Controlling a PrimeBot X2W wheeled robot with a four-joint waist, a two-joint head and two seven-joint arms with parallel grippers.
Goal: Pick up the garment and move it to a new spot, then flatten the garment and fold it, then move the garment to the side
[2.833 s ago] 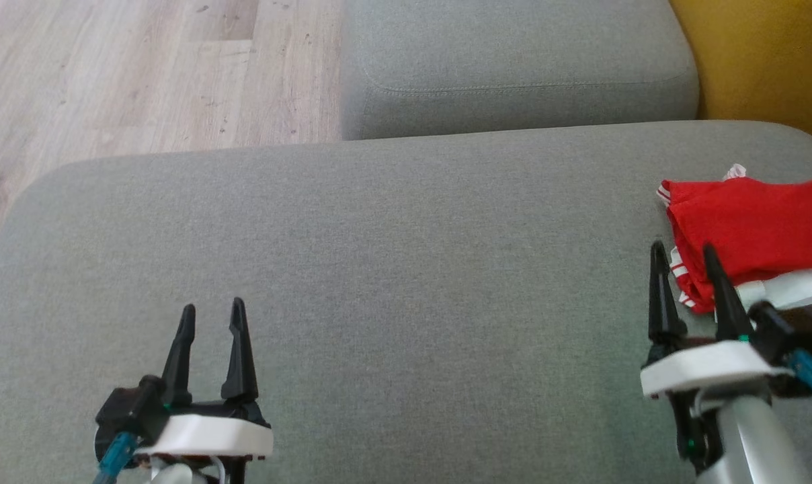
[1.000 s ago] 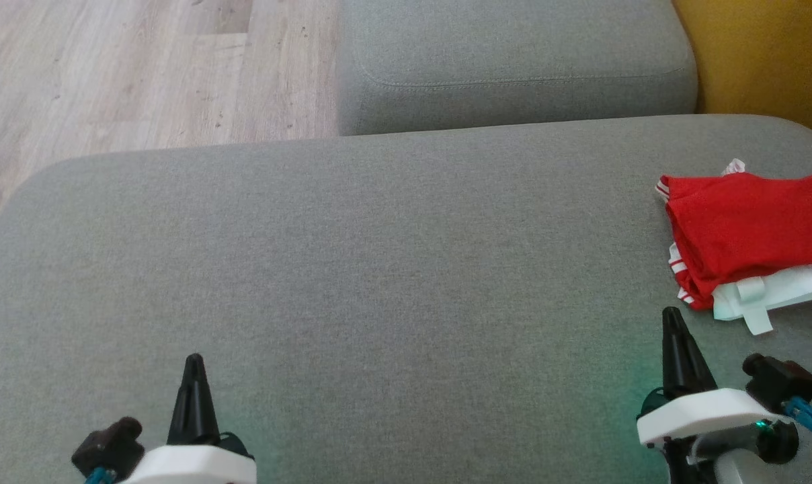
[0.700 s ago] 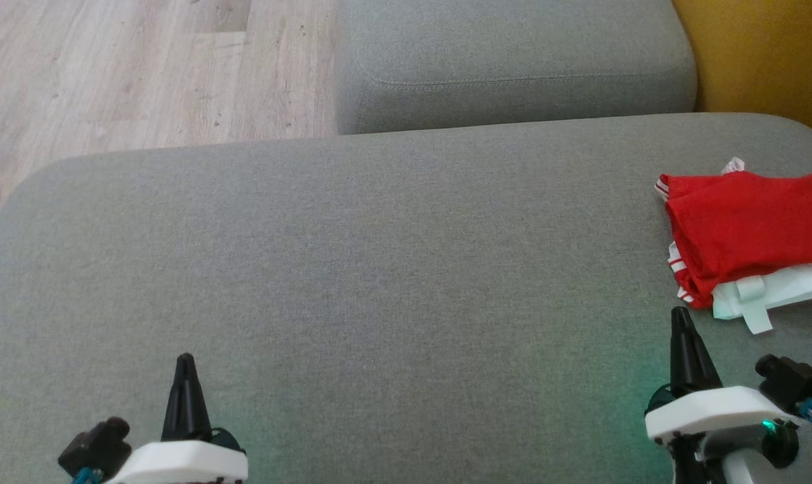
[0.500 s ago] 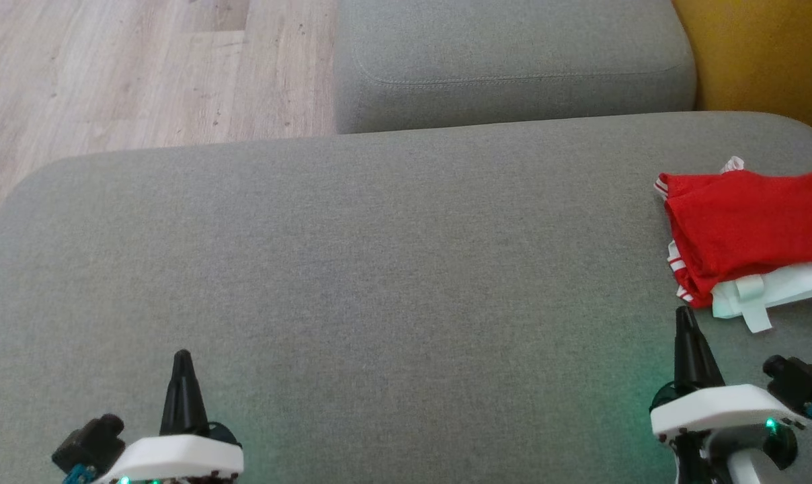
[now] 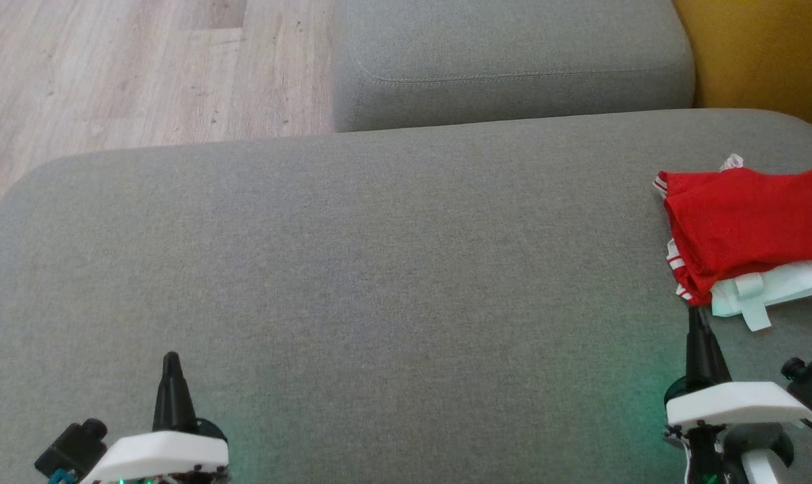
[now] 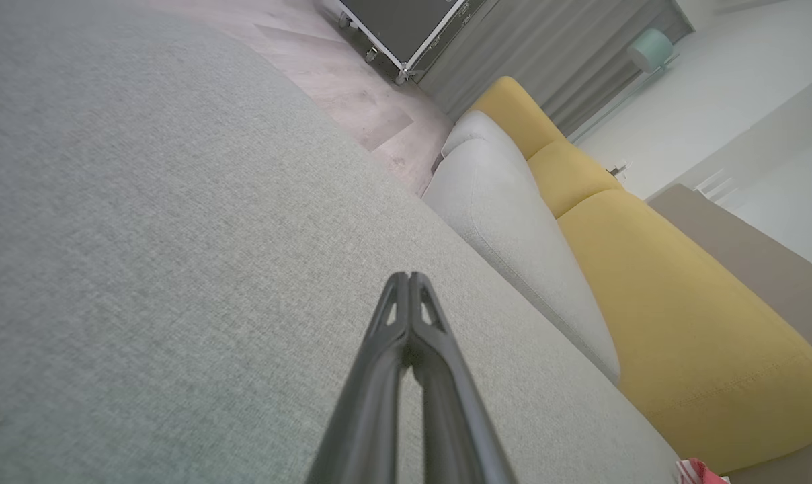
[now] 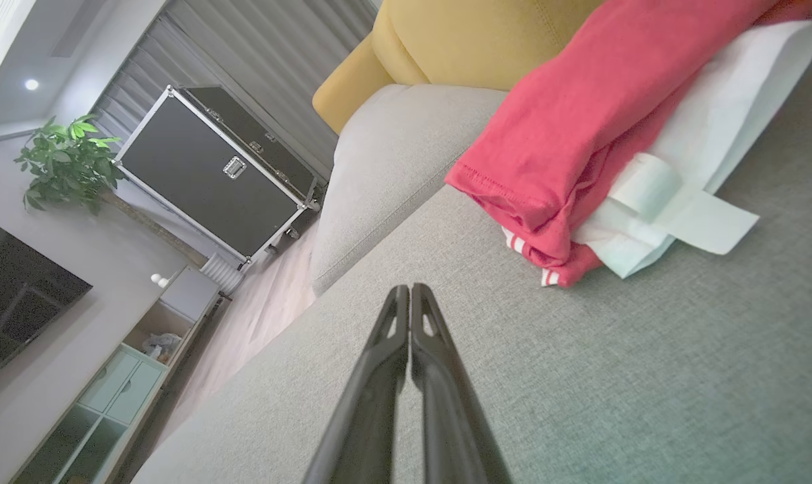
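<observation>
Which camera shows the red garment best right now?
The right wrist view: the garment is close and large, folds and striped hem plain. The head view cuts it off at the right edge; the left wrist view catches a red scrap in its bottom corner.

Your left hand (image 6: 411, 279) has its two fingers pressed together, with nothing between them, over the wide grey cushion (image 6: 144, 235). Farther off you see a smaller grey cushion (image 6: 513, 228) with yellow sofa cushions (image 6: 681, 323) on its right, then wood floor (image 6: 352, 101) and a black wheeled case (image 6: 406, 27) far away. A sliver of the red garment (image 6: 698, 472) peeks in on the right.
</observation>
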